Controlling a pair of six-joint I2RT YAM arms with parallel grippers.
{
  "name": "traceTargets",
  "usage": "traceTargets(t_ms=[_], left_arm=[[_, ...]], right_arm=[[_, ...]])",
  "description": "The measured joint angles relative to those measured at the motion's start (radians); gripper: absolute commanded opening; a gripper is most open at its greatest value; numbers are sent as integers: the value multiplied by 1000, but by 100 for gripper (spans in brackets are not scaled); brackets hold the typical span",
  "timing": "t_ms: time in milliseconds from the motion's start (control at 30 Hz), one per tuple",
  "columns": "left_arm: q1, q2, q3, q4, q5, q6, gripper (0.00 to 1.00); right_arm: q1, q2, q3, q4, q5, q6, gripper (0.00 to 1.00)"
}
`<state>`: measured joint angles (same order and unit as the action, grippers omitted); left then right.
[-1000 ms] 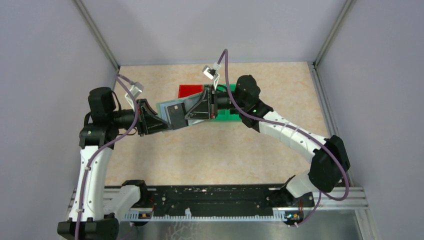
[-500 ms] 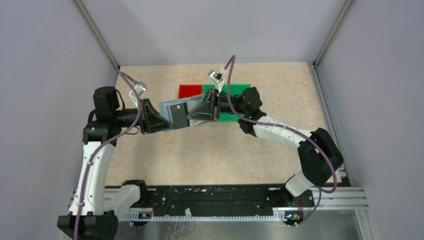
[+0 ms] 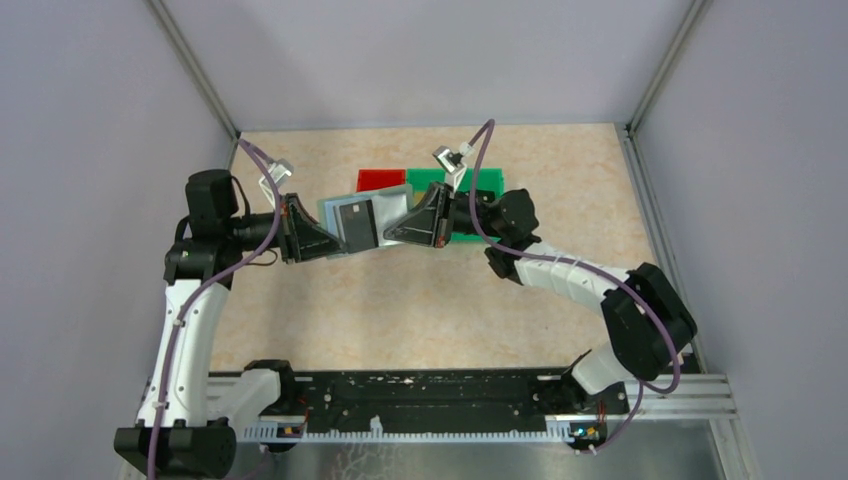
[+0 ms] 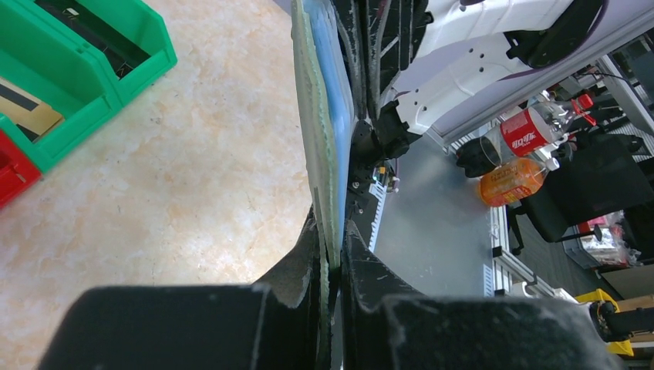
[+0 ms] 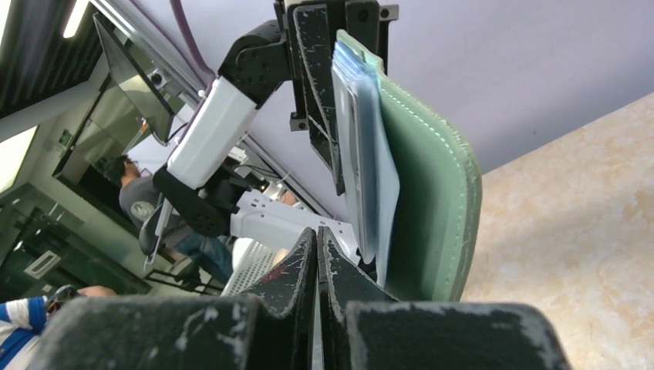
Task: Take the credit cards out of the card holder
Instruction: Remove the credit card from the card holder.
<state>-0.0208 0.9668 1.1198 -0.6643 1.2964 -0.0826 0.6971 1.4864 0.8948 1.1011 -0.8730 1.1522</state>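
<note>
The card holder [image 3: 392,205], a grey-green wallet with a pale blue inside, hangs open above the table. My left gripper [image 3: 337,244] is shut on its lower left edge [image 4: 320,123]. A dark grey credit card [image 3: 355,222] sits in its inner pocket. My right gripper [image 3: 388,232] is shut, its tips by the holder's right part. In the right wrist view the shut right gripper [image 5: 318,231] has nothing between its fingers. There the holder's green cover [image 5: 432,193] and blue pockets [image 5: 364,154] stand just to the right of them.
A red bin [image 3: 380,179] and a green bin [image 3: 478,182] stand on the table behind the holder. The green bin [image 4: 77,62] holds some dark and tan items. Grey walls close in the table on three sides.
The right gripper has shut and moved slightly to the right. The left gripper and the holder have shifted slightly towards the back.
</note>
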Motion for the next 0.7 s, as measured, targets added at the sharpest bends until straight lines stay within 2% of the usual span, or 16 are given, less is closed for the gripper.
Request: traceTargets(t_ms=[167,233,467,700], left_arm=[[1,0,2,-2,-3,1,0],[1,0,2,-2,-2,2,0],[1,0,2,-2,6,14,0],[1,-5,2,-32,11,74,0]], right_arm=[[0,-35,-24,-10,23,-33,0],[0,-39,-25,-15,28,-45,13],[0,-31,6,-83,37,-84,31],[6,-5,113,-170,42,-150,35]])
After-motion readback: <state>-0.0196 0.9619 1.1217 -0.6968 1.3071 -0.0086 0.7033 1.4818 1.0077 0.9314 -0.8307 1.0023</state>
